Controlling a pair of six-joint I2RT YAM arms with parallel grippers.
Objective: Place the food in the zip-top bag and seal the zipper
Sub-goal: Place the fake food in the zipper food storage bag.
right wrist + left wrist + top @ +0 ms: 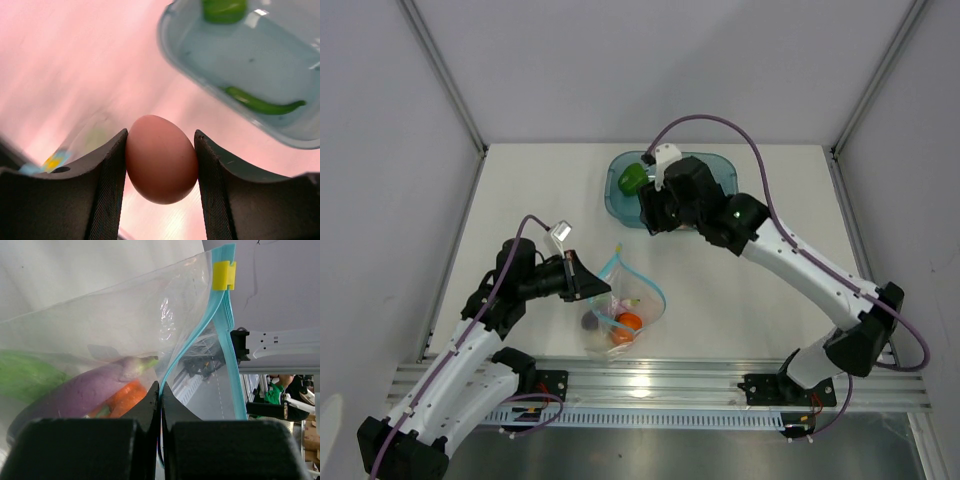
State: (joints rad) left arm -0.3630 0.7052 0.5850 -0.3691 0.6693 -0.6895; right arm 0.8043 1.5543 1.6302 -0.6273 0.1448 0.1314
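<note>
Right gripper (161,134) squeezes the egg (161,167) across its belly: hard, smooth, probably slippery. Left gripper (160,390), at seven o'clock, pinches the floppy bag (100,325) by its zipper (227,315).

The zip-top bag (125,325) is thin clear plastic, glossy and crinkled; its zipper (222,315) is a smooth light teal plastic strip with a matt yellow slider (223,275). The egg (161,165) looks smooth with a soft sheen. The fingers (107,190) of the right hand (161,137) have finely meshed dark inner faces. The tub (280,60) is translucent teal plastic, the table (540,200) matt white.
</note>
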